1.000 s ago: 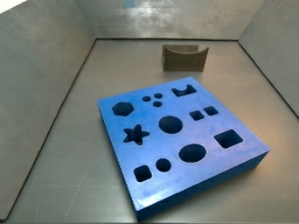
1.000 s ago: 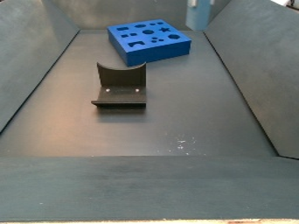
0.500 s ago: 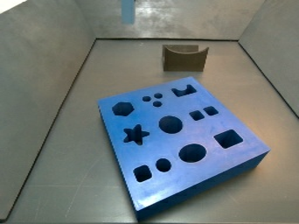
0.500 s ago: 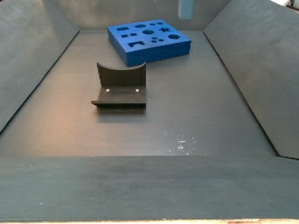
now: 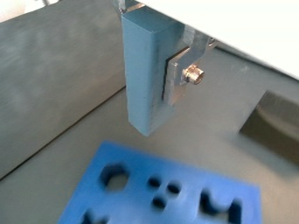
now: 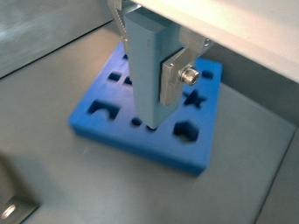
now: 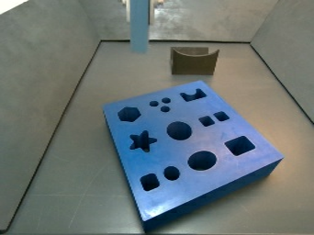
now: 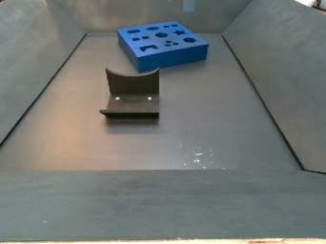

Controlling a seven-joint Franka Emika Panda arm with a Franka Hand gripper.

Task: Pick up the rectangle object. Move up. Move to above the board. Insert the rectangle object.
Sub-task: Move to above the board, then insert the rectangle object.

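My gripper (image 5: 149, 74) is shut on the rectangle object (image 5: 142, 109), a long light-blue bar that hangs upright. In both wrist views a silver finger (image 5: 176, 77) presses its side; the opposite finger is hidden behind the bar. The gripper (image 6: 152, 70) holds the rectangle object (image 6: 149, 101) well above the board (image 6: 128, 144), a bright-blue slab with many shaped holes, and the two do not touch. The board (image 5: 135, 201) also lies below in a wrist view. In a side view the rectangle object (image 7: 139, 26) hangs from the top edge, up and left of the board (image 7: 208, 138). The board (image 8: 143, 55) lies at the far end.
The dark fixture (image 7: 193, 61) stands beyond the board by the back wall, and the fixture (image 8: 130, 95) shows mid-floor from the opposite side. Grey sloped walls (image 7: 55, 110) enclose the floor. The fixture (image 5: 277, 118) shows in both wrist views, and the fixture (image 6: 12, 199) sits off to the side.
The rectangle object has come into a side view at the top and now reaches further down. In the opposite side view it slid left along the top edge.
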